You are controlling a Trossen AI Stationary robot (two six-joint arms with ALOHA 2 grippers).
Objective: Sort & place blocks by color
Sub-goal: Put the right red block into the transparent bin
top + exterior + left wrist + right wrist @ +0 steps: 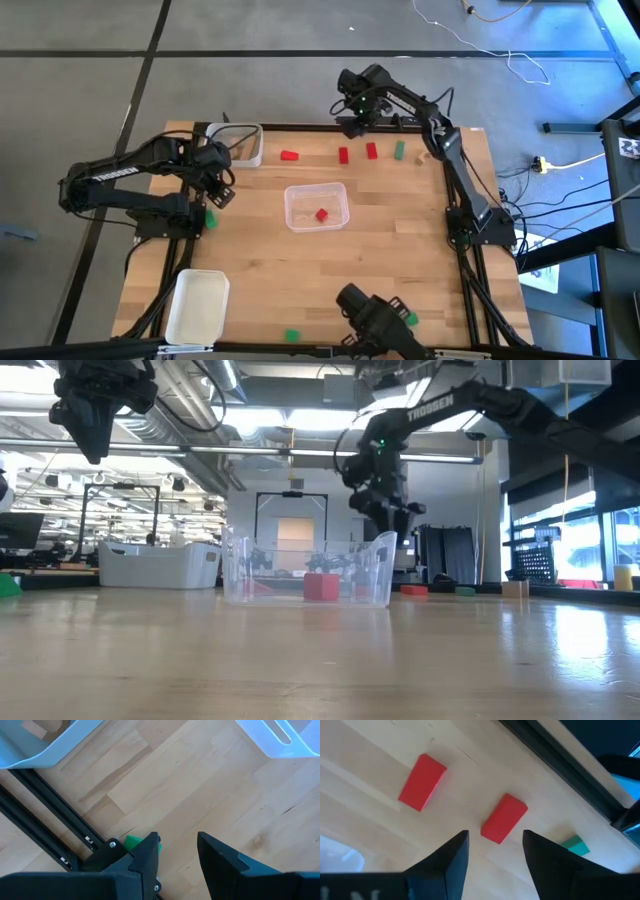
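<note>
- The right gripper (492,852) hung part open and empty, right over a small red wooden block (503,818) near the middle of the right wrist view.
- It should drop straight down so both fingers hug that block.
- The left gripper (177,852) waited open and empty near a small green block (134,841).
- The clear plastic tray (316,207) at the middle of the high view held one red block.
</note>
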